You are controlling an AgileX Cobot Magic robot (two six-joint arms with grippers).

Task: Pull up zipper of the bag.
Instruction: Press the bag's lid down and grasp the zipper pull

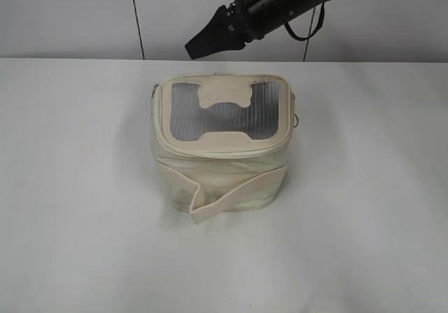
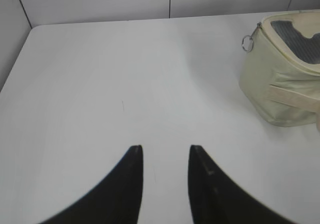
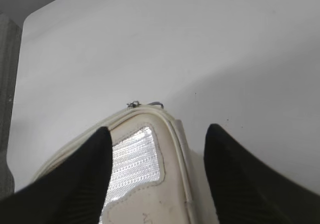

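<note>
At centre frame, the bag (image 1: 222,145) sat on the worktop (image 1: 70,187). Your right tool (image 3: 157,149) hovered above its rear rim, jaws apart, grasping nothing. Your left tool (image 2: 165,156) waited empty, parted. The zipper (image 2: 247,42) pull was untouched; pulling remained.

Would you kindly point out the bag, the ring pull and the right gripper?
bag (image 1: 231,183): exterior view, cream front wall.
ring pull (image 2: 247,43): left wrist view, silver ring's rim at the bag's corner.
right gripper (image 3: 157,146): right wrist view, between open fingertips.
</note>
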